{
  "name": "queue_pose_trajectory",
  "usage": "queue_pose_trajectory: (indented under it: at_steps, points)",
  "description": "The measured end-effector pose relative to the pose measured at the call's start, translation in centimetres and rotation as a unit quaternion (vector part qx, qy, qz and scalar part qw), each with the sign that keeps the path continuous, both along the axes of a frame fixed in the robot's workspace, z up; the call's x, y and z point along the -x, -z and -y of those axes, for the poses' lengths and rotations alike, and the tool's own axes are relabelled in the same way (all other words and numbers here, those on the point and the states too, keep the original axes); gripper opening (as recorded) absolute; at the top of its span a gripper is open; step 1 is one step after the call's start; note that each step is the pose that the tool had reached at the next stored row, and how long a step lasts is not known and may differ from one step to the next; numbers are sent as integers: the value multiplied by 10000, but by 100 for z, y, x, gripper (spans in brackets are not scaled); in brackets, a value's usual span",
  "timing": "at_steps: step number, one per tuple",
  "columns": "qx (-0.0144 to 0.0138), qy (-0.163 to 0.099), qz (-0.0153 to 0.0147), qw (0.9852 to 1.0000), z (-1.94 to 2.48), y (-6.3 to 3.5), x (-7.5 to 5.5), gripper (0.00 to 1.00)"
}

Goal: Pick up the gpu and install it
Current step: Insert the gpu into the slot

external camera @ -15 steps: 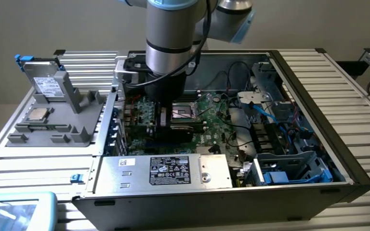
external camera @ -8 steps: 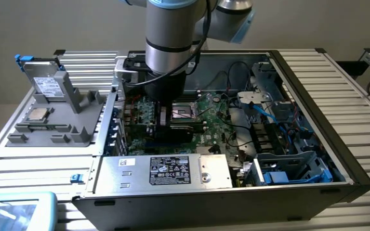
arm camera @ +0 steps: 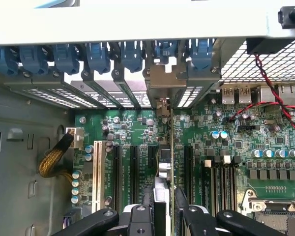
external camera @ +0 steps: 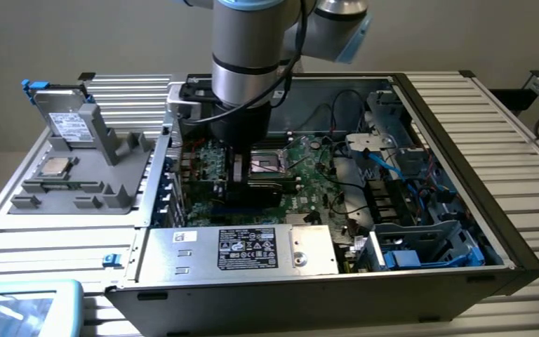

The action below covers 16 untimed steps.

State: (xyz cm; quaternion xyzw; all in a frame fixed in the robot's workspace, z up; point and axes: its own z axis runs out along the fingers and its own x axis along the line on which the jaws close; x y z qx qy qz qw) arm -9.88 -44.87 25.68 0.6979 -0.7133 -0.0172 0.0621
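The gpu (arm camera: 171, 147) appears edge-on as a thin green card standing upright over the motherboard's (arm camera: 236, 147) expansion slots. Its silver end bracket (arm camera: 162, 81) sits against the rear slot openings of the case. My gripper (arm camera: 168, 194) is shut on the card, with one black finger (arm camera: 155, 201) on each side. In the exterior view the arm reaches down into the open computer case, and the gripper (external camera: 250, 184) hangs low over the motherboard (external camera: 321, 186) near the case's wall at the exterior view's left.
Blue slot clips (arm camera: 132, 54) line the rear wall above the bracket. A yellow cable bundle (arm camera: 54, 157) and red-black wires (arm camera: 275, 98) lie to the sides. A silver labelled box (external camera: 250, 249) fills the near-left part of the case in the exterior view. A grey fixture (external camera: 73, 168) with parts stands outside it.
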Motion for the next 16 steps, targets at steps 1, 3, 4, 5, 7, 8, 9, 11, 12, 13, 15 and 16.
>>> queue_pose_trajectory:
  at_steps: [1,3,4,5,7,8,9,11,12,13,15,16]
  points:
    - [0,0,0,10000,-4,0,-2,27]
    - [0,-2,2,10000,-10,1,-7,27]
    - [-1,-4,4,10000,-11,0,-9,27]
    - [-2,-8,6,10000,-11,0,-10,27]
    - [-5,-13,10,10000,-12,1,-11,27]
    - [-5,-13,10,10000,-12,0,-11,27]
    - [-5,-13,10,10000,-12,0,-12,27]
    - [-4,-35,17,10000,-14,0,-16,27]
    - [-4,-63,40,10000,-15,0,-15,27]
    - [-4,-87,68,9999,-16,1,-15,27]
    - [-4,-98,73,9999,-16,1,-16,27]
    - [-4,-98,73,9999,-16,1,-16,27]
